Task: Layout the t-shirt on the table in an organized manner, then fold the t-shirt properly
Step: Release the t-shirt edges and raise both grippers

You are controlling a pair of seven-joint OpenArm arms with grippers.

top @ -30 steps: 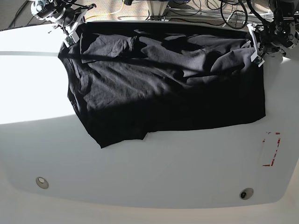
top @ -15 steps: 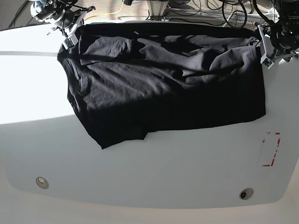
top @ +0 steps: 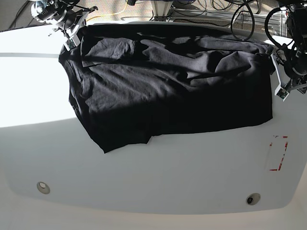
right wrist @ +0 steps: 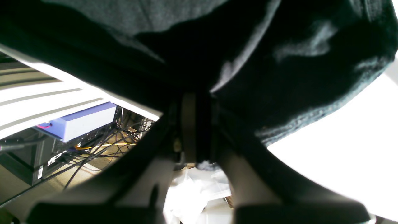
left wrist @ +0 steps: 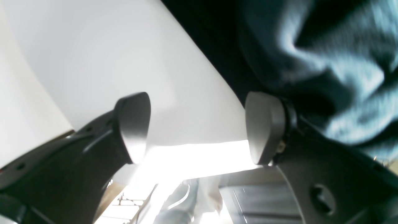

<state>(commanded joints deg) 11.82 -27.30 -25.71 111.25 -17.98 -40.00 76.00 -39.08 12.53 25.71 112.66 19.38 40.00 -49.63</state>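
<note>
The black t-shirt lies spread and wrinkled over the far half of the white table, one corner hanging toward the front left. In the base view my right gripper sits at the shirt's far left corner. The right wrist view shows that gripper shut on a fold of the t-shirt. My left gripper hovers just off the shirt's right edge. In the left wrist view the left gripper is open, with only the table between its pads and the t-shirt to the right.
Two small metal discs sit near the table's front edge. A red dashed rectangle marks the front right. Cables and a pale purple box lie on the floor behind the table's far edge.
My left gripper has let go of the shirt's right edge, opened, and moved right and nearer, off the cloth. The right gripper stays shut on the far left corner.
</note>
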